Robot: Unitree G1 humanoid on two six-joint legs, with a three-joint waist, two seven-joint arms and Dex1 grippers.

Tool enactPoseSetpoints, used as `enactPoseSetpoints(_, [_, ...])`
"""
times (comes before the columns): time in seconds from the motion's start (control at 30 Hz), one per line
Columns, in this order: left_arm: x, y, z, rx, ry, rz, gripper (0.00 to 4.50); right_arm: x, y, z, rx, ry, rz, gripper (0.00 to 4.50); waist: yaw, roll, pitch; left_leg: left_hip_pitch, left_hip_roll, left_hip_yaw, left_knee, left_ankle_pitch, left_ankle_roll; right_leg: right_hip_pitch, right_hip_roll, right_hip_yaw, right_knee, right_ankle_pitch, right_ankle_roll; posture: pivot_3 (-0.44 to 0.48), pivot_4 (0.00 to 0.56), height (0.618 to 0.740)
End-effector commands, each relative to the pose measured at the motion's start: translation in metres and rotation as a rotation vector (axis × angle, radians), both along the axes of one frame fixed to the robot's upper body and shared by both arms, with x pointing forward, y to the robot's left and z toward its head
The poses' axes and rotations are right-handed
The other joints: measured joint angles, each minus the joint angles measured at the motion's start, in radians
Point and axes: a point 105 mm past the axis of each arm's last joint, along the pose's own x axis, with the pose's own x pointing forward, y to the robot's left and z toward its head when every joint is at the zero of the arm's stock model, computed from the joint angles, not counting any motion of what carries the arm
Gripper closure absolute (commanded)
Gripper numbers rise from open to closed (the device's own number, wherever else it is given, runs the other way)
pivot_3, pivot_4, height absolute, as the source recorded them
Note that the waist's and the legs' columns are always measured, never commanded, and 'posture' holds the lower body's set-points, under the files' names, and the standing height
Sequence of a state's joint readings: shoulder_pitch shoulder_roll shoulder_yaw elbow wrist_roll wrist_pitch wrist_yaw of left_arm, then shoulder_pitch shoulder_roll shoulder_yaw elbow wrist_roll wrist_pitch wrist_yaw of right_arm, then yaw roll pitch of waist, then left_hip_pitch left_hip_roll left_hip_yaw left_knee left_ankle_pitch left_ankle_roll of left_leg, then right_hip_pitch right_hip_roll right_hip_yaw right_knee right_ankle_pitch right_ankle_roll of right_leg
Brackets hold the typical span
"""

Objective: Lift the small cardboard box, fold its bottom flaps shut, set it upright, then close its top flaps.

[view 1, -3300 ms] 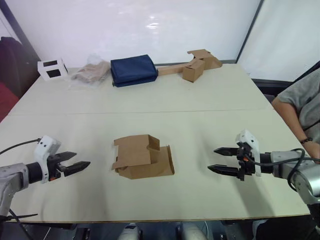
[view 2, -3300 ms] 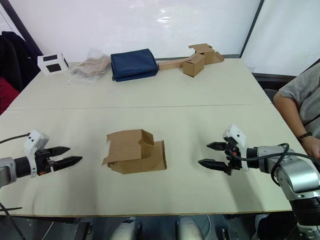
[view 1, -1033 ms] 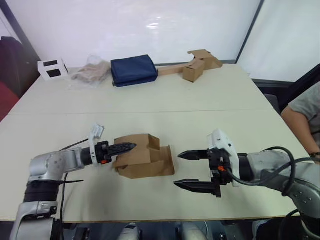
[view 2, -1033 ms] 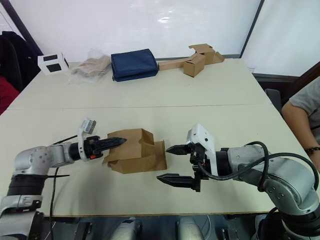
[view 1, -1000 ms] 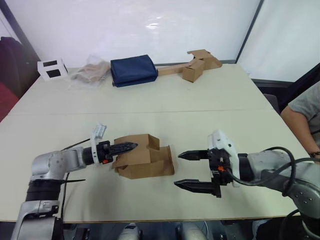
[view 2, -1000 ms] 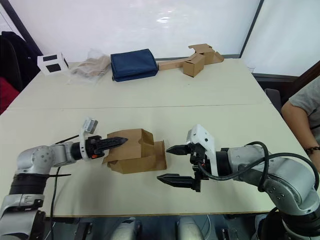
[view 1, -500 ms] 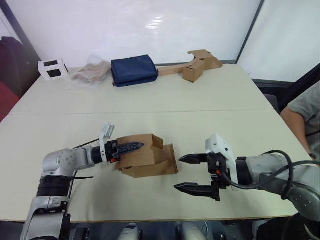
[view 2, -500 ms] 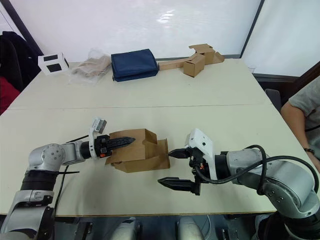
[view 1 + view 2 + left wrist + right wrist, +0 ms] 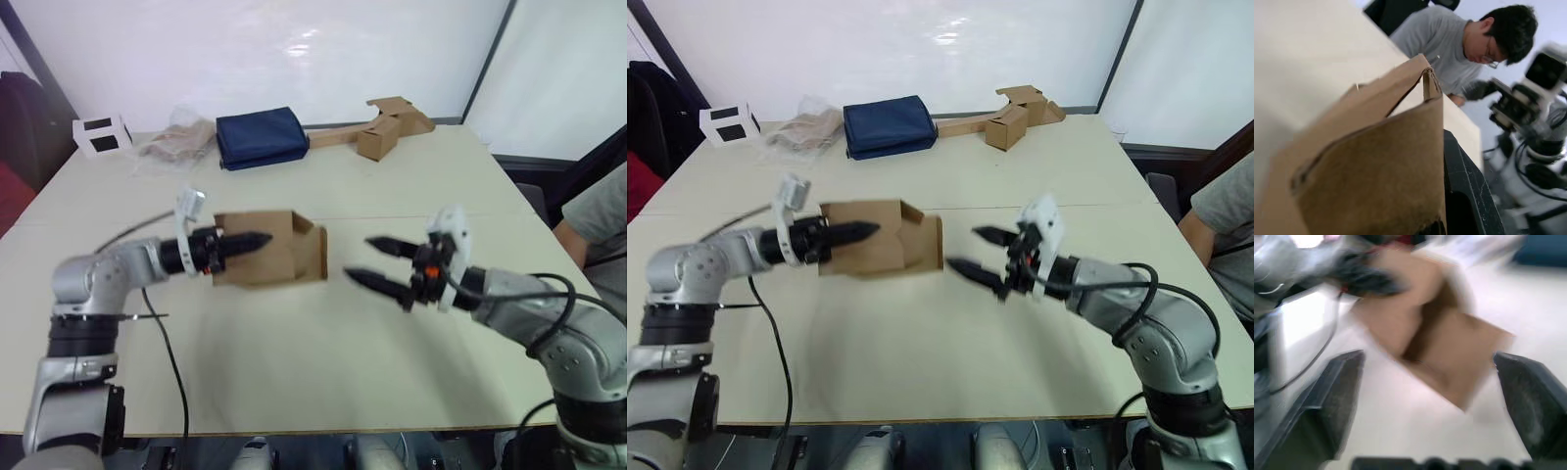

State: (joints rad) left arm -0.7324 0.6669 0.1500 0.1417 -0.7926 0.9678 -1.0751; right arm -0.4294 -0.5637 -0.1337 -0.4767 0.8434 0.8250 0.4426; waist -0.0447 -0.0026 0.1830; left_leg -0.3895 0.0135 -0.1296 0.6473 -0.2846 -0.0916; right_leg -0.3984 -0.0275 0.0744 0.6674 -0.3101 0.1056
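Left eye view: the small cardboard box (image 9: pixel 266 249) is held just above a pale desk (image 9: pixel 323 377), near its middle. The left gripper (image 9: pixel 247 240) is closed on one box wall, one black finger lying along the outside. Loose flaps (image 9: pixel 315 251) stand open at the box's right end, facing the right gripper (image 9: pixel 382 262), whose jaws are spread wide and stand just beside that end without touching it. At the desk's far edge are seen a folded navy cloth (image 9: pixel 261 137), a white box with black squares (image 9: pixel 101 135), a crumpled clear bag (image 9: pixel 178 142) and a long strip of joined cardboard pieces (image 9: pixel 377 126). A person in a grey shirt (image 9: pixel 596 208) sits at the desk's right side.

Right eye view: the same arrangement is shown, with the box clear of the desk surface and the spread right jaws aimed at its open end.

Left wrist view: a brown box wall is seen very close, with a black finger (image 9: pixel 1464 191) pressed against it; the wall is pinched in the left jaws.

Right wrist view: the box is blurred, framed between the two wide-set fingers (image 9: pixel 1327 401).

The step in hand is judged to be folding the open end's flaps shut. It would be done well if the box were kept steady by the left grip while each flap is pushed inward near its free edge, with light pressure so the wall is not crushed.
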Motion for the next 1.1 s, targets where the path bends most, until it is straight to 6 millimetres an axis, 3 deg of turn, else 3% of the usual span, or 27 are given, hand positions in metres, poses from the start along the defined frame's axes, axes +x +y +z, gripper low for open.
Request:
enactPoseSetpoints(0.03, [0.001,0.0,0.038,0.066,-0.204,-0.011,4.5,0.019,-0.008,0.031,0.125,-0.124,-0.138,1.92,0.0,0.0,0.0,0.0,0.0,0.0,0.0,0.0,-0.001,0.0,0.0,0.0,0.0,0.0,0.0,0.0,0.15,0.74])
enactPoseSetpoints(0.23, [0.011,0.0,0.071,0.141,-0.382,-0.002,4.5,0.035,0.01,0.063,0.268,-0.209,-0.16,4.35,-0.002,0.001,0.0,-0.001,0.0,0.0,0.0,0.004,-0.006,-0.001,0.0,0.0,0.001,0.0,0.0,0.0,0.15,0.74])
enactPoseSetpoints(0.27, [0.011,0.0,0.075,0.146,-0.401,-0.007,4.5,0.036,0.012,0.066,0.277,-0.218,-0.157,4.44,-0.003,0.001,0.0,-0.001,0.0,0.0,0.0,0.003,-0.006,-0.002,0.0,0.0,0.002,0.0,0.0,0.0,0.15,0.74])
enactPoseSetpoints(0.53, [0.015,-0.003,0.09,0.158,-0.468,-0.018,4.5,0.03,0.048,0.072,0.265,-0.236,0.004,4.44,-0.017,0.001,0.0,-0.001,0.0,0.0,-0.001,0.004,-0.006,-0.003,0.0,0.0,0.003,0.0,0.0,0.0,0.15,0.74])
enactPoseSetpoints(0.67, [0.016,-0.002,0.1,0.127,-0.492,-0.009,4.5,0.002,0.071,0.022,0.04,-0.153,0.206,4.44,-0.025,0.001,0.0,-0.001,0.0,-0.001,-0.001,0.003,-0.006,-0.003,0.0,0.0,0.003,0.0,0.0,0.0,0.15,0.74])
enactPoseSetpoints(0.77, [0.013,-0.003,0.103,0.123,-0.503,-0.02,4.5,0.002,0.072,0.013,0.004,-0.156,0.196,4.44,-0.029,0.001,0.0,-0.002,0.0,-0.001,0.0,0.003,-0.004,-0.003,0.0,0.0,0.002,0.0,0.0,0.0,0.15,0.74])
enactPoseSetpoints(0.87, [0.009,-0.005,0.107,0.122,-0.517,-0.038,4.5,0.006,0.071,0.015,0.012,-0.178,0.165,4.44,-0.029,0.001,0.0,-0.002,0.0,0.0,0.0,0.002,-0.003,-0.004,0.001,0.001,0.005,0.0,0.0,0.0,0.15,0.74])
enactPoseSetpoints(1.1, [0.008,-0.003,0.106,0.138,-0.515,-0.049,4.5,0.019,0.048,0.063,0.19,-0.345,0.041,4.44,-0.025,0.001,0.0,-0.002,-0.001,0.0,0.0,0.002,-0.004,-0.004,0.0,0.001,0.005,0.0,0.0,0.0,0.15,0.74])
